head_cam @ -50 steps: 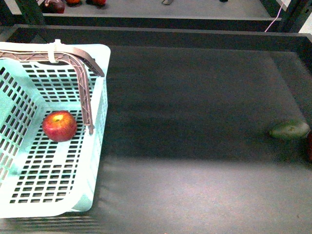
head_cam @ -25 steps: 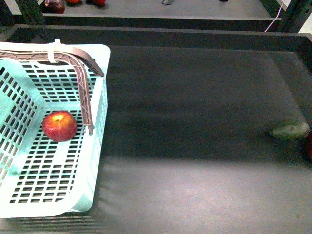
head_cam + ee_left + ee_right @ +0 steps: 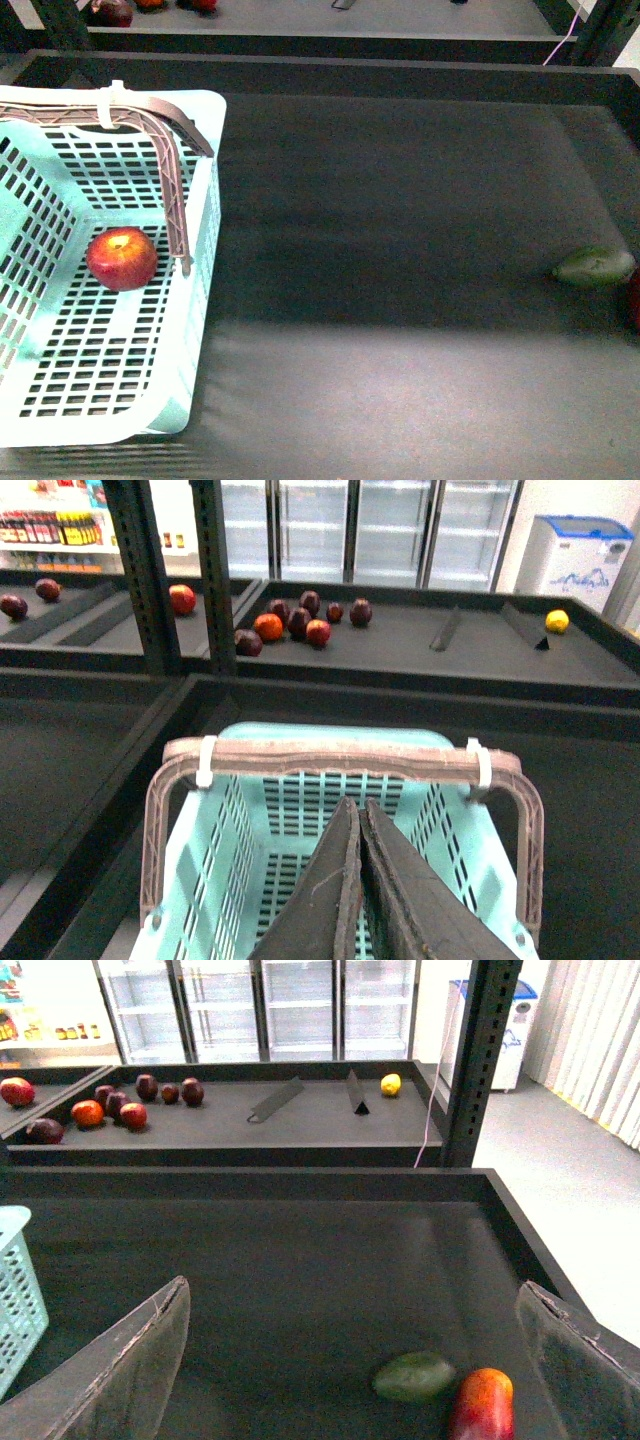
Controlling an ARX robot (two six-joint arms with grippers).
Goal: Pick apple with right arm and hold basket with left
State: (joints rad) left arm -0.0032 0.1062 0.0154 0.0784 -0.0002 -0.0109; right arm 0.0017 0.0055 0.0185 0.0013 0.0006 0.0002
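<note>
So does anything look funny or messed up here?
Nothing is spilled or broken. One thing looks odd: the apple already lies inside the basket, while the right hand hangs open over the green fruit and another red fruit on the far side.

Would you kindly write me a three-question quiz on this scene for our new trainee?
1. True or false: the apple lies inside the basket.
2. Multiple choice: in the right wrist view, what lies beside the green fruit?
A. a yellow lemon
B. a red-orange fruit
C. a zip tie
3. Fill in: the left claw is ____, while the right claw is ____.

Key:
1. True; it rests on the basket floor near the brown handle.
2. B; the red-orange fruit lies right next to it.
3. Shut; open. The left fingers are pressed together over the basket, and the right fingers stand wide apart.
</note>
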